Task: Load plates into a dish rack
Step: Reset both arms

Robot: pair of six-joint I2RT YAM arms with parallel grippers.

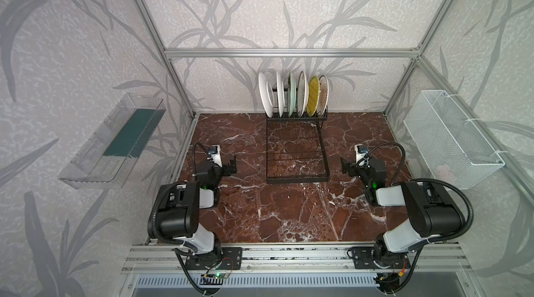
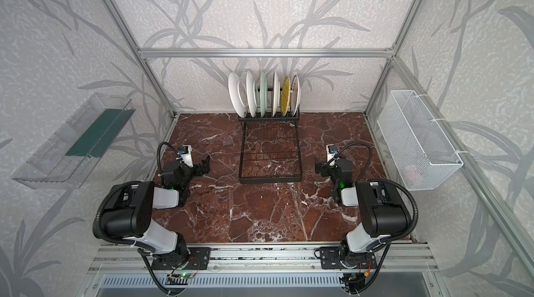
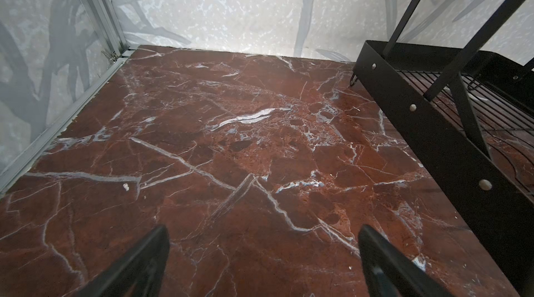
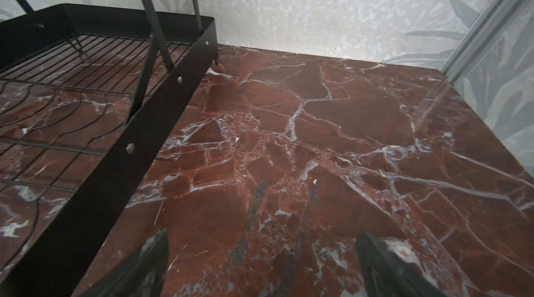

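The black wire dish rack (image 1: 297, 178) (image 2: 270, 180) stands at the back centre of the table. Several plates stand upright in its slotted section: white ones (image 1: 265, 93) at the left, a pale mint one (image 1: 292, 93), a yellow striped one (image 1: 313, 96) (image 2: 285, 95) and a patterned white one (image 1: 324, 93) at the right. The rack's flat grid tray holds nothing. My left gripper (image 1: 232, 162) (image 3: 264, 235) hovers open left of the tray, whose side wall (image 3: 433, 125) shows in the left wrist view. My right gripper (image 1: 344, 165) (image 4: 261, 237) is open right of the tray wall (image 4: 138, 142). Both hold nothing.
A clear plastic tray (image 1: 112, 142) hangs on the left wall and a white mesh basket (image 1: 450, 139) on the right wall. Aluminium frame posts (image 1: 179, 84) bound the red marble tabletop (image 1: 289, 211). Both arm bases sit on the front rail (image 1: 289, 255).
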